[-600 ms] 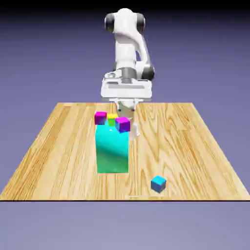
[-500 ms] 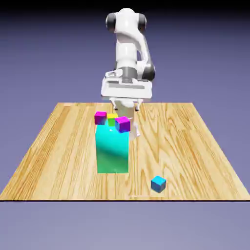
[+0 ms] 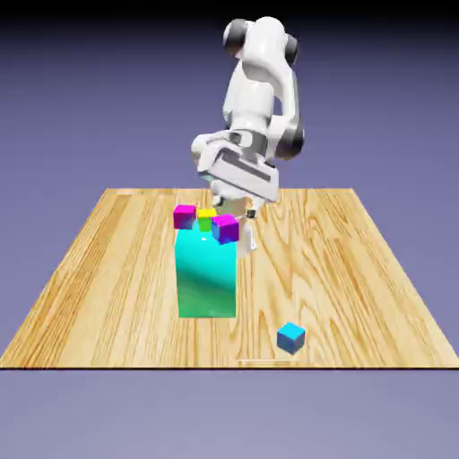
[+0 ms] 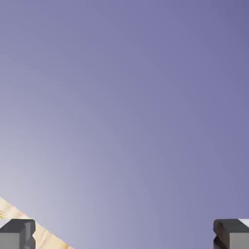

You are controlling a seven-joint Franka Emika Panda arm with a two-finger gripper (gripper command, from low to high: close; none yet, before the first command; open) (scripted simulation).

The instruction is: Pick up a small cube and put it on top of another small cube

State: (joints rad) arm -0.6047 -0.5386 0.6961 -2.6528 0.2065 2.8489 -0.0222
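Observation:
The small blue cube (image 3: 290, 338) lies alone on the wooden table near its front edge, right of the middle. The small magenta cube (image 3: 185, 216) shows at the top left corner of a tall teal block (image 3: 206, 273). My gripper (image 3: 240, 208) hangs tilted behind that block's top, far from the blue cube. In the hand view its two grey fingertips (image 4: 17, 234) stand wide apart at the bottom corners, open, with nothing between them. Neither cube appears in the hand view, which is filled by the backdrop.
A purple cube (image 3: 226, 229) and a yellow-green cube (image 3: 206, 218) show by the teal block's top, close to the hand. A sliver of the table (image 4: 41, 236) crosses the hand view's lower left corner.
The arm has leaned toward the exterior view's right and the hand has tilted. None of the cubes or the block has moved.

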